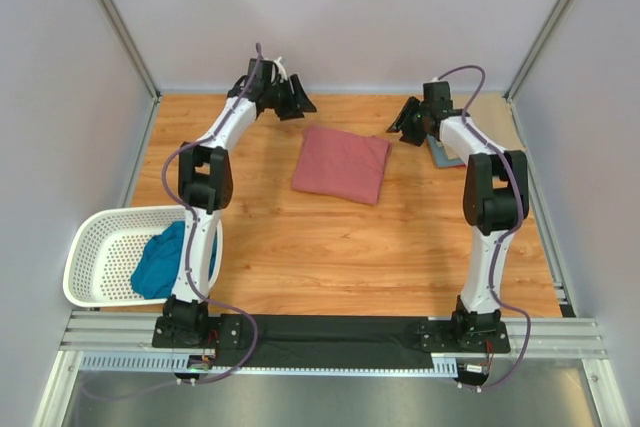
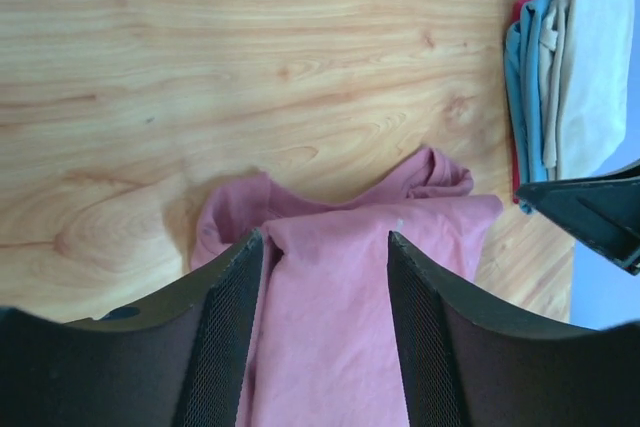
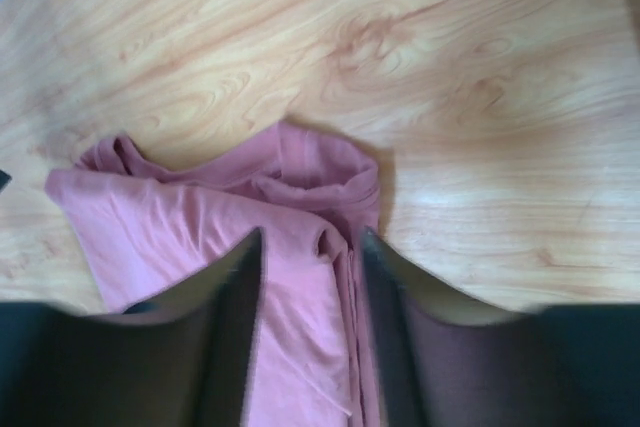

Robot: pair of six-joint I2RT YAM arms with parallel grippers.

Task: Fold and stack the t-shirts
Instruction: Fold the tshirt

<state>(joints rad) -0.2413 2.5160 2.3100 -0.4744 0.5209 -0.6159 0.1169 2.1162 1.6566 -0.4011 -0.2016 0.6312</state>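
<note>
Black fingers of left gripper (image 2: pixel 323 239) stand apart, clamping nothing; the rose-red t-shirt (image 2: pixel 350 287) shows thru the gap. Right gripper (image 3: pixel 310 237) is likewise spread, cloth visible below, not gripped. Both hover just off that shirt's far corners, one each side. Shirt lies folded approx mid-table (image 1: pixel 300 247). Stack of folded tees (image 2: pixel 565 67) (tan, grey-blue, red) sits right of it. White basket (image 1: pixel 95 247) w/ teal tee (image 1: pixel 160 265) is well off to its near-left.

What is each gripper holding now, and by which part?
Nothing, as far as it shows. The left gripper and the right gripper both stand open over the far edge of the folded rose-red t-shirt, not pinching it.
</note>
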